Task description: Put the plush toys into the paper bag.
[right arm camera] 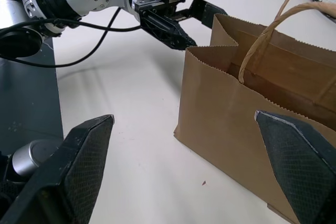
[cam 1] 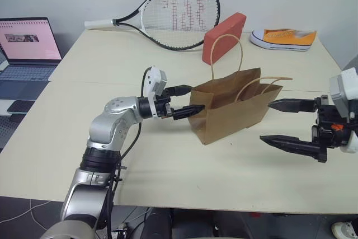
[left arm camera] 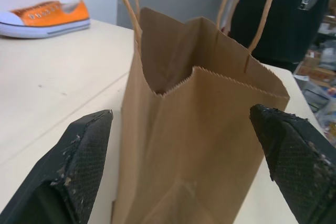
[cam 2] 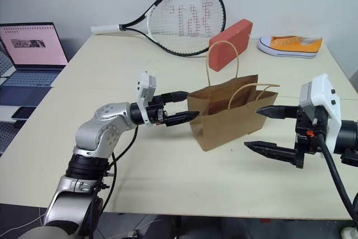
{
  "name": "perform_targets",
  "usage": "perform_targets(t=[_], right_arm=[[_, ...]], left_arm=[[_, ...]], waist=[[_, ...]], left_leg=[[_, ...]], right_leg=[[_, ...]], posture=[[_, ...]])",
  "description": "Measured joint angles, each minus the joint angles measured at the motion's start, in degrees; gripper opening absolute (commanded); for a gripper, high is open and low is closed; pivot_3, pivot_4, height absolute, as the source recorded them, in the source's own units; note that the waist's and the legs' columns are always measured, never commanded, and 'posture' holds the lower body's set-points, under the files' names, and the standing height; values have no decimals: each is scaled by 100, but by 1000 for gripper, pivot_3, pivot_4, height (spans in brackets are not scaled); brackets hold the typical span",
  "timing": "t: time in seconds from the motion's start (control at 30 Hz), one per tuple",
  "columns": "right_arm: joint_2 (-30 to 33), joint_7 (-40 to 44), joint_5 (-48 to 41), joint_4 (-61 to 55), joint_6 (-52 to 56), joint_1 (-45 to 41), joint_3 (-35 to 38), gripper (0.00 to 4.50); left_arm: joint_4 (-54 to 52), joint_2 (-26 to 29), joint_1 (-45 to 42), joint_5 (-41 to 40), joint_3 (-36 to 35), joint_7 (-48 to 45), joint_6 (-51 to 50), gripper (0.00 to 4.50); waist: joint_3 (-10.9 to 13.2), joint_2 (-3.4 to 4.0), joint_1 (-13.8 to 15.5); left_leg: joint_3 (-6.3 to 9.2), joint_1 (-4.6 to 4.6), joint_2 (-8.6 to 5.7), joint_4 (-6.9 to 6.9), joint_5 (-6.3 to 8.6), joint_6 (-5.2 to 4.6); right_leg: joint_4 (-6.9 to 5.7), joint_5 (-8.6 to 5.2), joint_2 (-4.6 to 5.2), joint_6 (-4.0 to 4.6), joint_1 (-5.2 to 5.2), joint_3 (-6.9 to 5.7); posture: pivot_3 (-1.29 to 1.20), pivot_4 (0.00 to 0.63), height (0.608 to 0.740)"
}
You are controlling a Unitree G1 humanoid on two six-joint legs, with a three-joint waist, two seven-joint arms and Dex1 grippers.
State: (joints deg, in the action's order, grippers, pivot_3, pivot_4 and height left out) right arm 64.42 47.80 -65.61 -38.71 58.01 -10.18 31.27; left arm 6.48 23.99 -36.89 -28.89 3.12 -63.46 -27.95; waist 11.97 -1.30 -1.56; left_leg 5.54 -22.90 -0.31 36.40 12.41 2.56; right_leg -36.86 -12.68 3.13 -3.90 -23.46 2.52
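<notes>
Right gripper (cam 2: 267,130) spread wide, textured black fingers; left gripper (cam 2: 182,106) spread, straddling creased brown paper bag (cam 2: 229,117) end.

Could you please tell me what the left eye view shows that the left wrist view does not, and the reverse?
Left eye view alone: the tennis racket, the red brick, the laptop and the right gripper, jaws open, beside the bag. Left wrist view alone: a close look at the bag's creased end, between the open left gripper's fingers. Both: the paper bag standing on the table and the orange sneaker.
</notes>
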Motion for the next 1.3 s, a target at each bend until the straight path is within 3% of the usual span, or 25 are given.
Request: perform_targets(t=[0.43, 1.03, 1.13, 1.3], right_arm=[[185, -218, -373, 12, 10, 71, 30, 4500], [201, -230, -64, -221, -186, 521, 184, 4500], [54, -256, 83, -324, -330, 649, 204, 4500], [-48, -286, 164, -448, -488, 782, 326, 4500]], left_arm=[[-408, 54, 62, 18, 349, -314, -55, 4466], [-1008, -762, 664, 744, 654, 1286, 271, 4466], [-983, -893, 665, 784, 682, 1343, 361, 3903], [-854, -1085, 665, 779, 674, 1436, 497, 2362]], waist=[[0, 0, 5], [0, 0, 15], [0, -1, 19], [0, -1, 21]], left_leg=[[3, -2, 0, 0, 0, 0], [3, -2, -1, 2, 0, 0], [3, -3, -1, 2, 0, 0], [2, -2, -2, 2, 0, 0]], right_leg=[[1, -1, 1, 2, 0, -1], [2, -1, 0, 1, 1, 0], [4, -1, 0, 0, 1, 0], [3, 1, 0, -2, 2, 0]], posture=[[0, 150, 740], [0, 150, 740], [0, 150, 740], [0, 150, 740]])
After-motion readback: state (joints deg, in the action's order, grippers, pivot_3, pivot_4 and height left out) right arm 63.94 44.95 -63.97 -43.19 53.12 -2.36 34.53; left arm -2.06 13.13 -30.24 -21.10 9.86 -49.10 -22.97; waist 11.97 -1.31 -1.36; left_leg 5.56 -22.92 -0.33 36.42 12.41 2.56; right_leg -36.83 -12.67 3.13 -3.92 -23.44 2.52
